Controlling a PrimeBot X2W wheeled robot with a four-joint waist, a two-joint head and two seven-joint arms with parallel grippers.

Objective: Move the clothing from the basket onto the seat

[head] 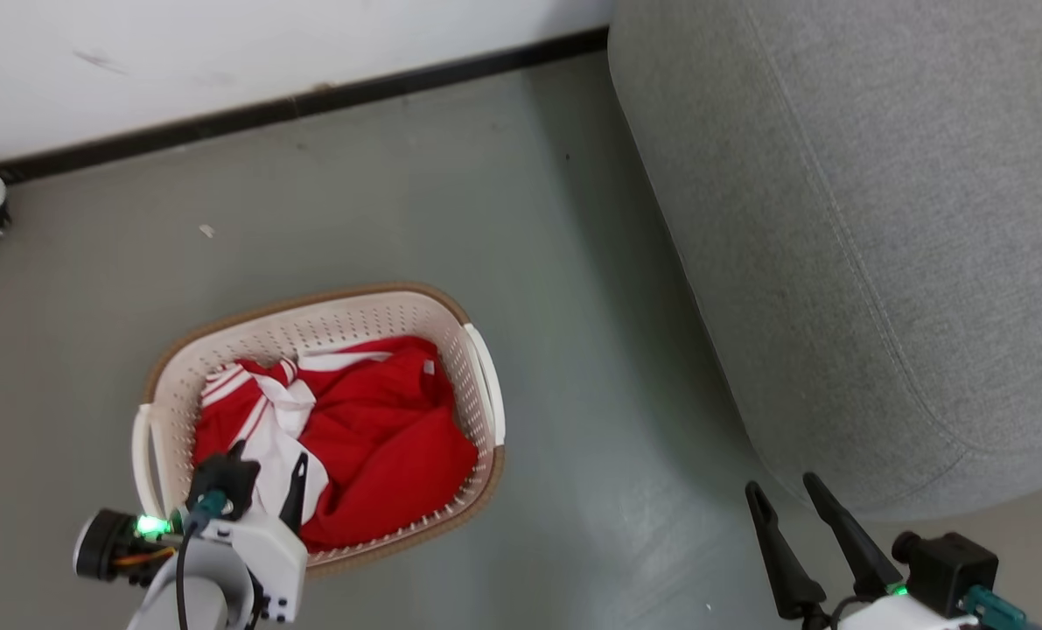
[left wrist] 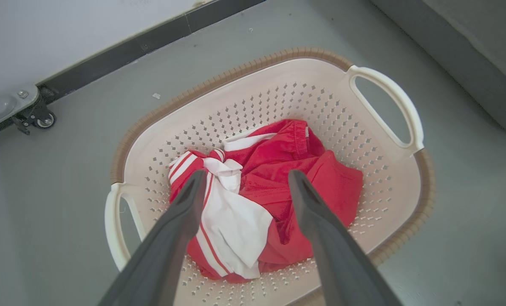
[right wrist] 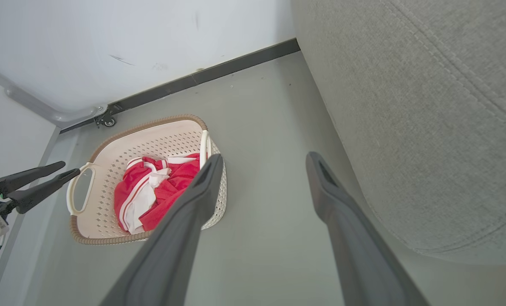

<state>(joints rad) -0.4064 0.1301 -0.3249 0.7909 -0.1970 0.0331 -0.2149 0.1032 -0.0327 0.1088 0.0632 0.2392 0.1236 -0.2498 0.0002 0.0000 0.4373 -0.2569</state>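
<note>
The cream basket (head: 486, 385) with a brown rim stands on the grey floor, with the red and white clothing (head: 372, 429) bunched inside it. My left gripper (head: 267, 468) hovers open above the basket's near left end, nothing between its fingers. In the left wrist view the clothing (left wrist: 274, 187) lies under the gap of my left gripper (left wrist: 246, 180), inside the basket (left wrist: 380, 87). My right gripper (head: 783, 490) stands open above bare floor by the corner of the grey seat (head: 879, 227). The right wrist view shows my right gripper (right wrist: 263, 163) between the basket (right wrist: 151, 127) and the seat (right wrist: 427, 106).
A white wall with a black skirting strip (head: 293, 109) runs along the back. A small castor wheel (left wrist: 44, 121) of a pale frame sits by the wall, left of the basket. Grey floor (head: 590, 437) separates basket and seat.
</note>
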